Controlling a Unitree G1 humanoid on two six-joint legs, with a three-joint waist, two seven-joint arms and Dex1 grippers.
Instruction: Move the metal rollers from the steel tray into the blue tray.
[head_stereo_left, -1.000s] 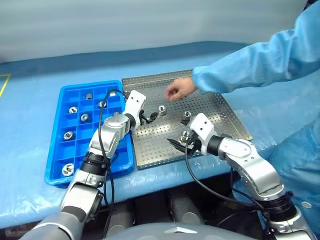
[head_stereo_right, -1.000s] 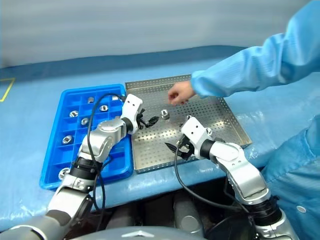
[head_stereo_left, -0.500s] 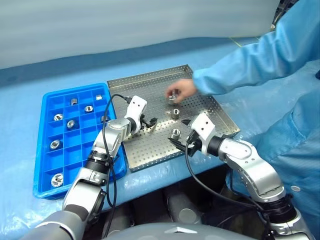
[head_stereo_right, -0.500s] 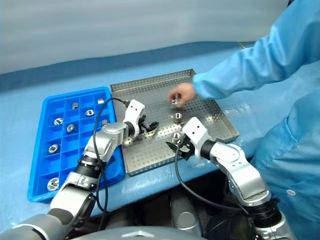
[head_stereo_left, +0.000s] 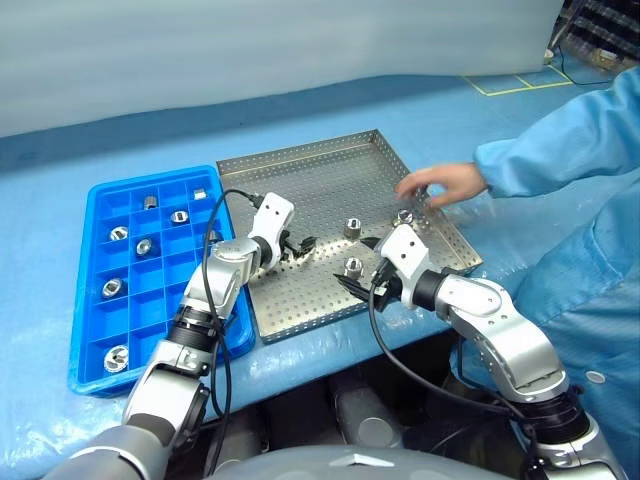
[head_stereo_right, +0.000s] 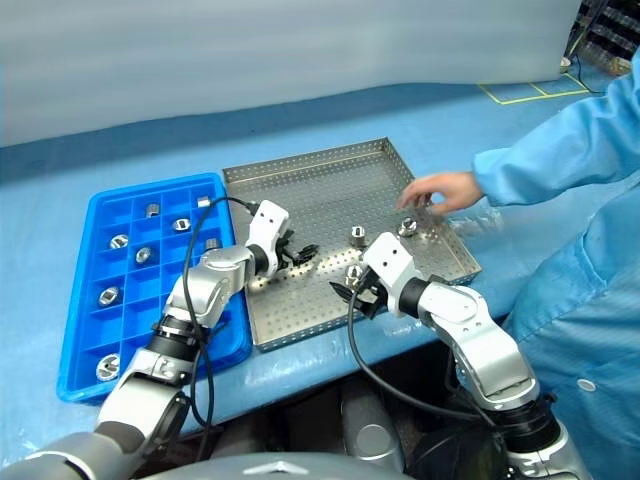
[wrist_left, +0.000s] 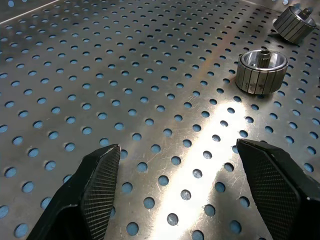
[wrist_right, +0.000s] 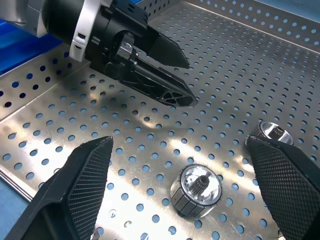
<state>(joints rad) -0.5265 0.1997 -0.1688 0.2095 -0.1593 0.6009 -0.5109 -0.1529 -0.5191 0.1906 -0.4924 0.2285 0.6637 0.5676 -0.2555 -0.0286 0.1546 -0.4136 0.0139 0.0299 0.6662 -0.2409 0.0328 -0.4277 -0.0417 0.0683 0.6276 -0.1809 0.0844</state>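
bright even light, glare on steel tray (wrist_left: 210, 150)

A long worktable (head_stereo_left: 90, 140) draped in light blue sheeting stands before a pale, plain wall (head_stereo_left: 250, 50). Toward its far right corner, yellow tape (head_stereo_left: 510, 82) marks the blue sheeting under even light.

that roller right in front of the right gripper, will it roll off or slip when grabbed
The roller stands on its flat end on the steel tray, so it probably won't roll unless tipped. Its ribbed side should give the fingers some bite, though the polished metal may still slip. Solid-looking metal, likely rigid and heavy for its size.
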